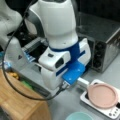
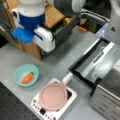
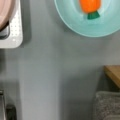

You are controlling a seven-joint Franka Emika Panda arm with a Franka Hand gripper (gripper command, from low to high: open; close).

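Carrot (image 2: pixel 27 77): lies in the teal bowl (image 2: pixel 17 72); long axis slanted in a front view, green end toward the view's top right. In the wrist view its green end (image 3: pixel 93 15) points down and its upper part is cut off.
Gripper: no fingers show in any view; cannot tell its state.
Carrot to arm: below the wrist housing (image 2: pixel 45 37), well apart.
Around: pink pan (image 2: pixel 53 96) on what seems a white cooktop (image 2: pixel 37 106); grey table (image 2: pixel 60 62).

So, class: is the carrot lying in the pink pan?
No, the carrot lies in the teal bowl, apart from the pink pan on the cooktop.
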